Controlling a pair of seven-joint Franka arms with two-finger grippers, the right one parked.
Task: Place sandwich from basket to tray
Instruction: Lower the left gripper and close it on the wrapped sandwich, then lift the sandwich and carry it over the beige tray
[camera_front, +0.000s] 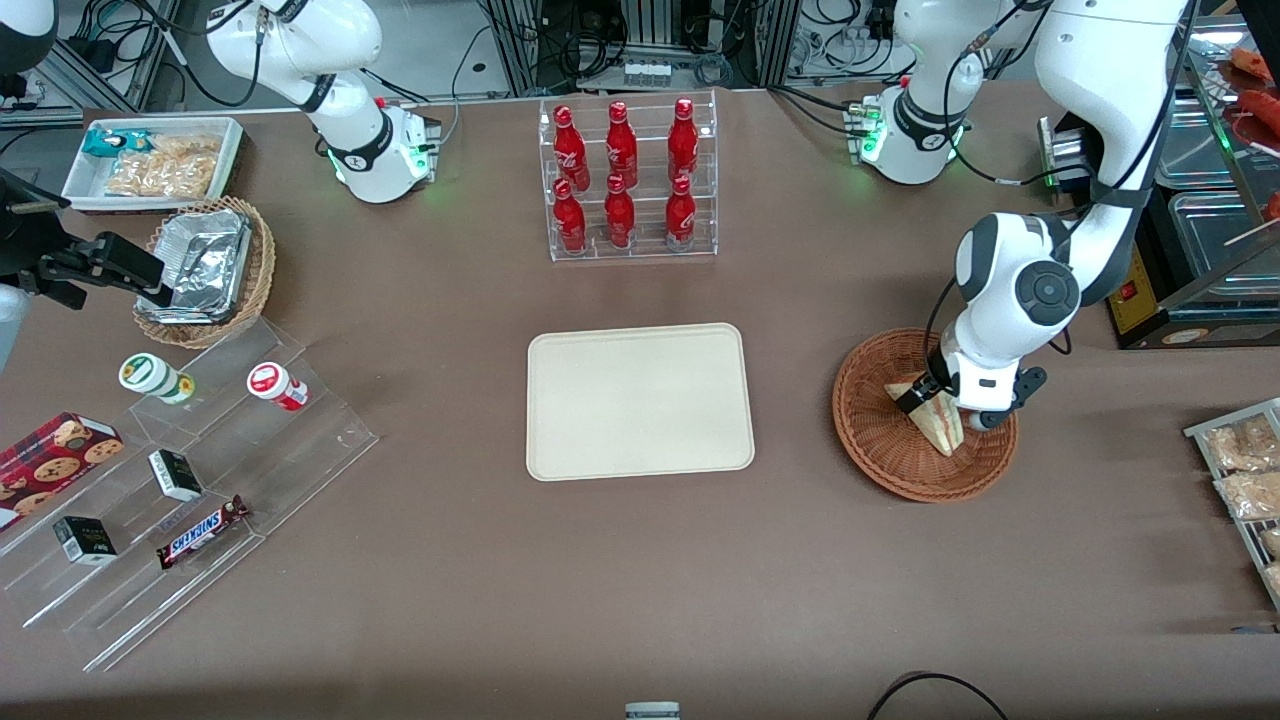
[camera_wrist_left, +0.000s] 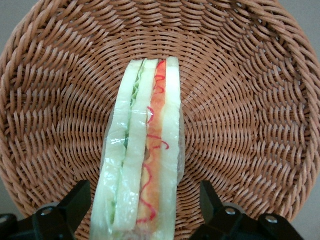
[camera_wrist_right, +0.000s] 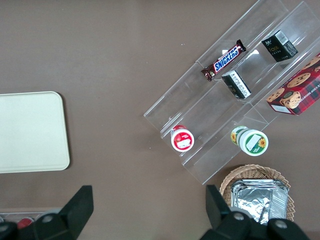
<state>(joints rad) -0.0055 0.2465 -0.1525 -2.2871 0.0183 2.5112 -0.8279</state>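
You're looking at a robotics lab set up as a mock shop. Evidence: two white arm bases (camera_front: 380, 160) bolted to a brown table (camera_front: 640, 580), with cables and aluminium framing (camera_front: 650, 40) along its edge farthest from the front camera. Retail props: a clear rack of red bottles (camera_front: 628, 180) and acrylic steps (camera_front: 200, 480) holding snacks. The gripper (camera_wrist_left: 143, 195) hangs in the basket (camera_front: 900, 460), fingers apart astride the sandwich (camera_front: 940, 425).

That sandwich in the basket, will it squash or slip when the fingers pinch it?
Probably soft: the sandwich is layered bread, so it may squash. Its glossy wrap looks slippery. The open gripper straddles it in the basket, fingers apart.
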